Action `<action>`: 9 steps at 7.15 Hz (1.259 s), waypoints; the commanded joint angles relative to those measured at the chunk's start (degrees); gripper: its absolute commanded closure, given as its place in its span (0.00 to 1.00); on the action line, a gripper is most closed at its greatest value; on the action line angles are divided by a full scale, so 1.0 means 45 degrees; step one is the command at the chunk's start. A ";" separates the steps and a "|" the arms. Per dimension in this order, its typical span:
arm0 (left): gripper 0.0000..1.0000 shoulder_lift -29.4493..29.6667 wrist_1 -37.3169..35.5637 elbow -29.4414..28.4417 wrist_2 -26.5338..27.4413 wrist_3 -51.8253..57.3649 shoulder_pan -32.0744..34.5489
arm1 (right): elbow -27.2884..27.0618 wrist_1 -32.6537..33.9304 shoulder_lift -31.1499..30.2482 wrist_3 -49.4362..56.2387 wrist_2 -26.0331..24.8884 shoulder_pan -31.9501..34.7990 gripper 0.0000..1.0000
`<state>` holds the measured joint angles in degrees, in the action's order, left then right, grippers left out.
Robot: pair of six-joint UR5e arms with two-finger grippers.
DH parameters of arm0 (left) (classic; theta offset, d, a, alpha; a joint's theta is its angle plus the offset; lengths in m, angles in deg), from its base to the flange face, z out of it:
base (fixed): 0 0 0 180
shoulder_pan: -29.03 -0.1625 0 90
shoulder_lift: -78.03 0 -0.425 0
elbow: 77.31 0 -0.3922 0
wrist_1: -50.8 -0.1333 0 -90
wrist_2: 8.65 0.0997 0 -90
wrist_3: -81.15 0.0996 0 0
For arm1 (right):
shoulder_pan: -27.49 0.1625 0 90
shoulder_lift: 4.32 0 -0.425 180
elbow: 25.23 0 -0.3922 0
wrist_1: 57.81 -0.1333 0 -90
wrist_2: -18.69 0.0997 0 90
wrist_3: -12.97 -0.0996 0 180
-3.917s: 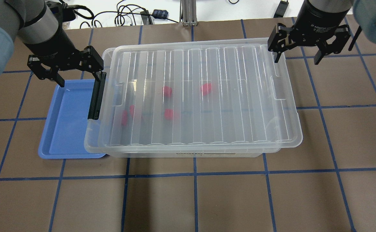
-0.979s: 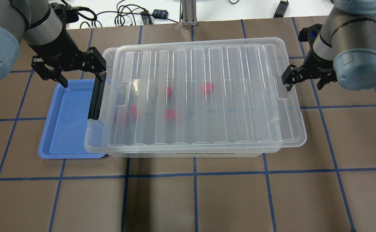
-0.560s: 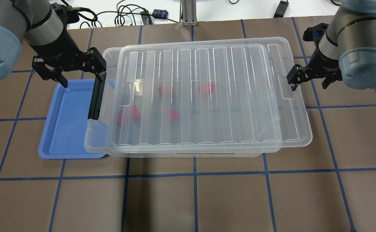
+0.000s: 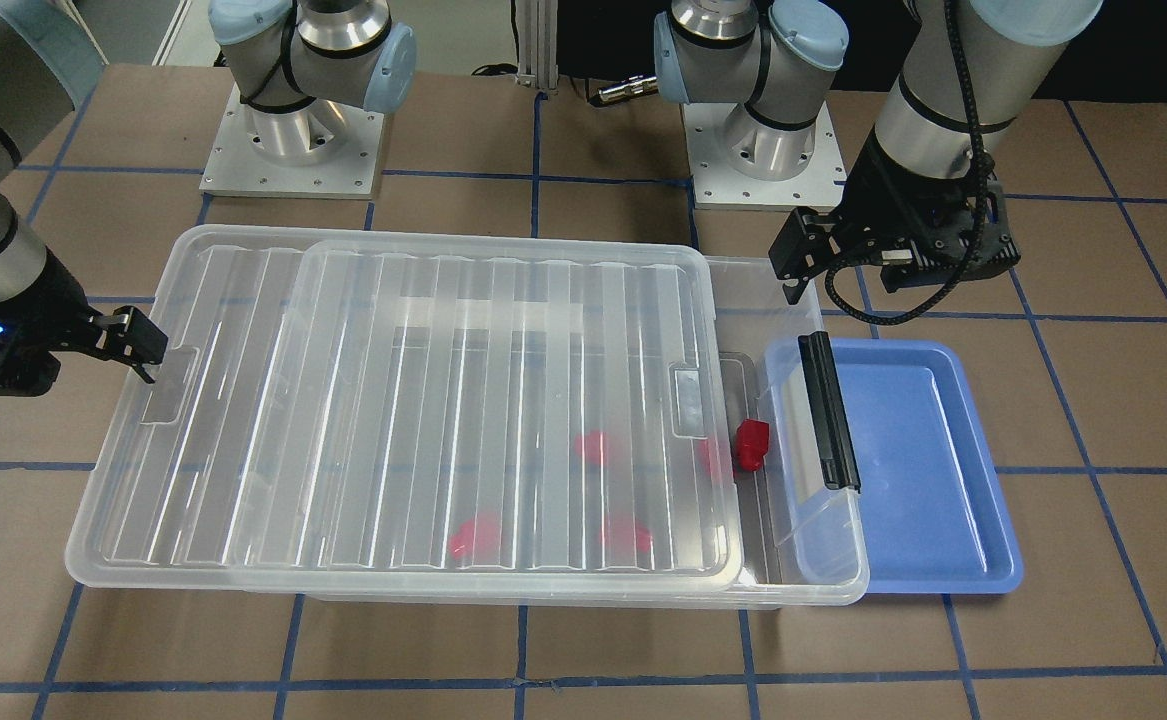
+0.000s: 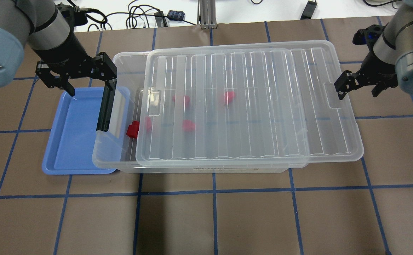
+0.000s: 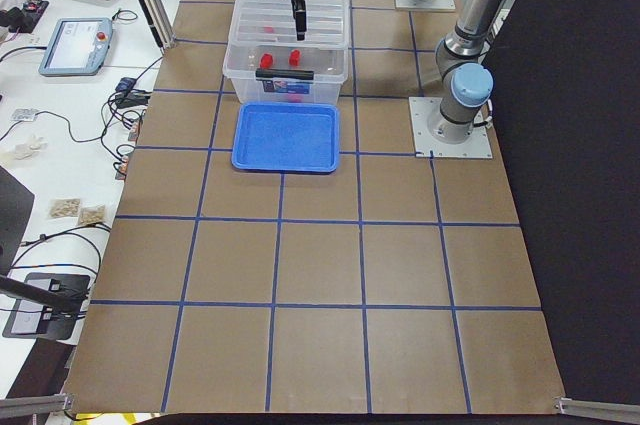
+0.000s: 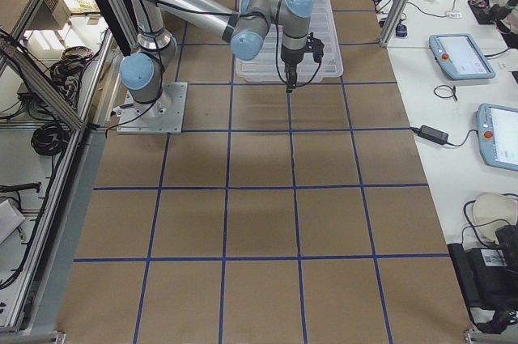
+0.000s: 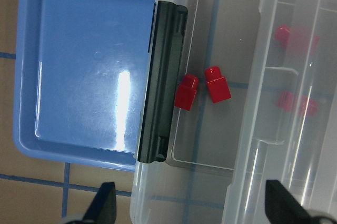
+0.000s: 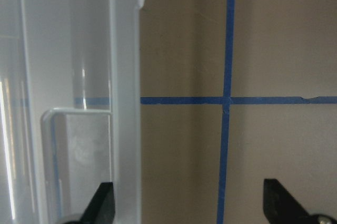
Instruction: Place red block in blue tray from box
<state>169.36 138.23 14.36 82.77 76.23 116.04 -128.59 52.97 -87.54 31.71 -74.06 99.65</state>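
Because the lid (image 5: 263,106) sits offset toward the right edge of the desk (image 5: 248,219), the box (image 5: 102,156) shows us an uncovered strip at its left end. The box itself, large and clear, lies lengthwise across the far half of the desk. The ribbed lid rests on top and overhangs the box's right end.

Against the box's left end, toward the desk's left edge, we see the blue tray (image 5: 72,134), with one long side partly hidden under the box's rim.

The left gripper (image 5: 90,88) hangs over the far end of the tray with its fingers spread wide. One is above the tray's far rim and the other is by the far end of the black latch bar (image 5: 106,106).

The right gripper (image 5: 357,92) is at the lid's right end, also with fingers spread. One finger is at the lid's end tab, and we cannot tell whether it touches.

In the uncovered strip, one red block (image 5: 132,129) lies on the box's floor near the latch bar. A second block (image 5: 148,124) is just beside it at the lid's edge. Three other blocks (image 5: 188,125) show blurred through the lid.
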 commanded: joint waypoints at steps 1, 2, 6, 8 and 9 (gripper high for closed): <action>0.00 0.0056 0.0024 0.0039 -0.0002 0.0000 0.0019 | 0.0038 0.0050 -0.0002 0.0872 0.0005 -0.0644 0.00; 0.00 -0.0002 0.0005 0.0020 0.0037 0.0000 0.0020 | 0.0000 0.0379 0.0017 0.1147 -0.0014 -0.0782 0.00; 0.00 0.0075 0.0084 -0.0194 -0.0001 0.0019 -0.0272 | 0.0019 0.0636 0.0017 0.1928 0.0083 -0.1661 0.00; 0.00 0.0172 -0.0014 -0.0117 -0.0041 -0.0078 -0.0177 | 0.0058 0.0636 0.0017 0.2279 0.0102 -0.2147 0.00; 0.00 0.0444 -0.0362 0.0038 -0.0060 -0.0252 -0.0137 | 0.0097 0.0636 0.0114 0.2514 0.0103 -0.2266 0.00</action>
<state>170.25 137.88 13.96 82.57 75.81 115.16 -128.33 55.82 -87.35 41.68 -73.63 90.42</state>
